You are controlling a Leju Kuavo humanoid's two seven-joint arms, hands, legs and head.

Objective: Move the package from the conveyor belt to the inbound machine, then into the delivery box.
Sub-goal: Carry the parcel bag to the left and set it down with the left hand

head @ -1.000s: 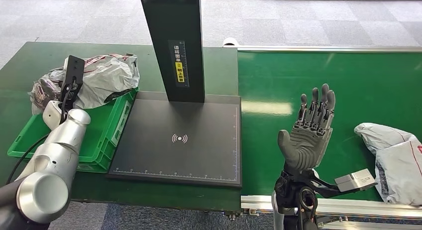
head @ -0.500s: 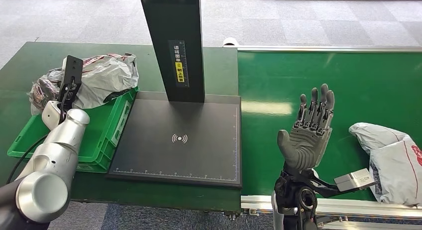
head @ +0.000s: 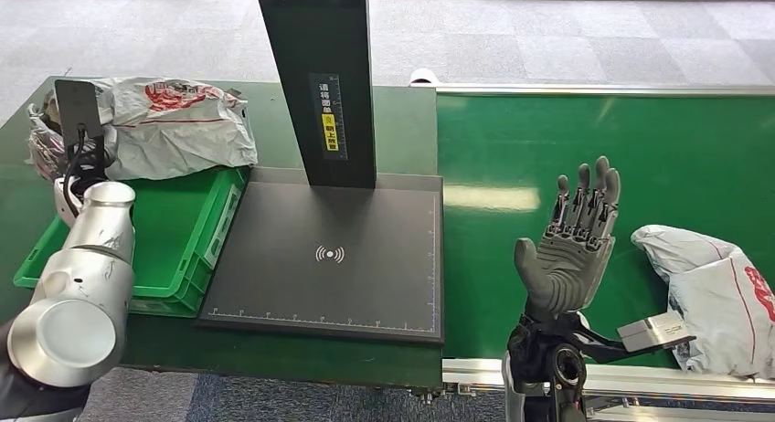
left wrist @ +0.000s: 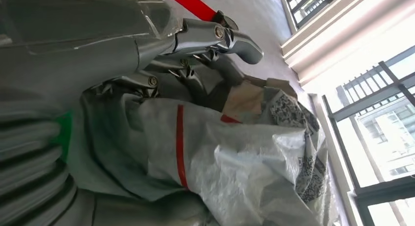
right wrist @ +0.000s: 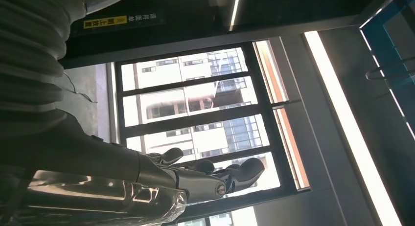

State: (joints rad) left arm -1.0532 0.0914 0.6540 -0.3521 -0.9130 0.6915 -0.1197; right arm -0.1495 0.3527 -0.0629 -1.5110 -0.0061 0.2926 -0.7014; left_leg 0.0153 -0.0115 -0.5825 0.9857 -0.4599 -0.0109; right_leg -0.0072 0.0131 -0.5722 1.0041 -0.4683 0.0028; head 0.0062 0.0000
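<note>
A grey plastic package (head: 174,130) with red print lies over the far end of the green delivery box (head: 174,244). My left arm (head: 91,248) reaches to it. In the left wrist view my left hand (left wrist: 195,45) grips the crinkled package (left wrist: 235,157), fingers curled over its top. A second grey package (head: 722,294) lies on the green conveyor belt (head: 567,139) at the right. My right hand (head: 571,248) stands upright and open over the belt, just left of that package and not touching it. The black inbound machine plate (head: 329,258) sits between box and belt.
The machine's black column (head: 320,75) rises at the back of the plate. The belt's metal front rail (head: 676,381) runs along the near edge. A dark green table (head: 402,121) carries the box and machine. Grey tiled floor lies beyond.
My left arm has swung left and away, taking the gripped package towards the table's far left corner. The package on the belt has drifted slightly left, towards my right hand, which barely moved.
</note>
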